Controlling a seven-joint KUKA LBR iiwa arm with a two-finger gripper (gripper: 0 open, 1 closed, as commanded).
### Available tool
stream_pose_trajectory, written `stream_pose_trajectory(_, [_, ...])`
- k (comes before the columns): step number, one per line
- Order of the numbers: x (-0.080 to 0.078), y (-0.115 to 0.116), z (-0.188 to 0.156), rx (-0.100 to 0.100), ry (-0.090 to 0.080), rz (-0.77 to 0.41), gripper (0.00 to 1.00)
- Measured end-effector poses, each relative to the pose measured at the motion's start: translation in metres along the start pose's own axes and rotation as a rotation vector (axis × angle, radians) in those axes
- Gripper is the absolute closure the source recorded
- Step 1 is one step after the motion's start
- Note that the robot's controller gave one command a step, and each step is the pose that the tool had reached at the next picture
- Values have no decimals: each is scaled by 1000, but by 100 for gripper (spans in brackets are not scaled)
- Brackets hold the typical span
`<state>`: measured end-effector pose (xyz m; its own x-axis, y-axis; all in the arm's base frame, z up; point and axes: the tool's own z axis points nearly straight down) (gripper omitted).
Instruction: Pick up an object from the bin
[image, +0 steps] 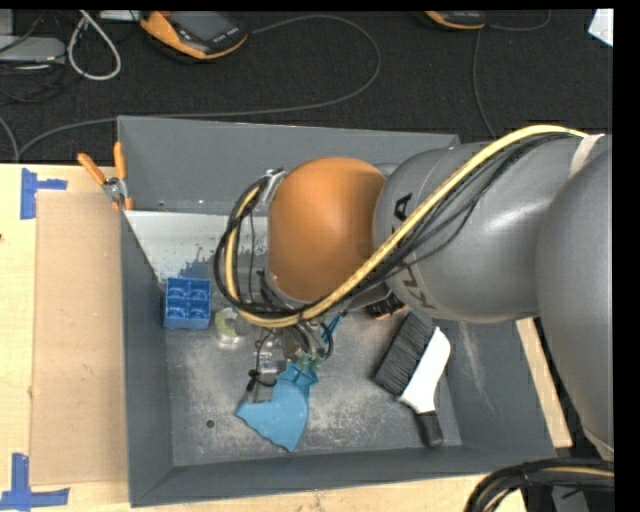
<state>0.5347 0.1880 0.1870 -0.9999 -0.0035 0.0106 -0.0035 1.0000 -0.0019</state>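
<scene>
My gripper (266, 372) reaches down below the arm's orange cover, in the middle of the bin toward its front. Its tip is at the upper edge of a light-blue flat piece (276, 416), soft-looking and roughly triangular, that lies on the bin floor near the front wall. Whether the tip touches the piece is hidden by the gripper itself. A small clear, roundish thing (228, 328) lies just up and left of the gripper. A blue studded block (187, 302) rests further left, against the sloping left wall.
A brush (412, 362) with black bristles, a white back and a dark handle lies to the gripper's right, pointing at the front right corner. The arm and its cables cover the bin's back and right half.
</scene>
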Motion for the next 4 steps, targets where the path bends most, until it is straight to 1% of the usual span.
stream_pose_trajectory(1, [-2,-1,-5,-1,-8,6,0])
stream_pose_trajectory(2, [-43,-50,78,-1,-10,-316,0])
stream_pose_trajectory(3, [-50,-76,57,0,-7,-576,0])
stream_pose_trajectory(4, [-74,-138,87,0,-3,-624,0])
